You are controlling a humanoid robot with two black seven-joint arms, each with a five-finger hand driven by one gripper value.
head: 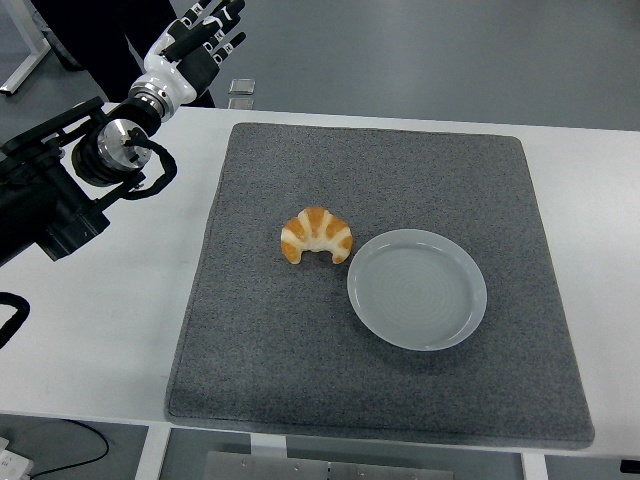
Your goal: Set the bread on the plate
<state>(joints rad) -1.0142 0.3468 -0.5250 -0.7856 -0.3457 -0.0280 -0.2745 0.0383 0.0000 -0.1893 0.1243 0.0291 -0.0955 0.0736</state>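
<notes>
Nope, no readable text, labels, brands or numbers anywhere, not on the bread (316,237), the plate (417,289), the mat (300,350) or the table (110,320).

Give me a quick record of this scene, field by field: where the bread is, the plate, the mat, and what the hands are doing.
bread: croissant lying on the mat, just left of the plate, not on it
plate: pale round plate, empty, on the mat right of centre
mat: grey mat covering most of the white table
left hand: left hand raised at the table's far left edge, fingers relaxed, holding nothing
right hand: not in view
task state: bread not yet on plate
</notes>
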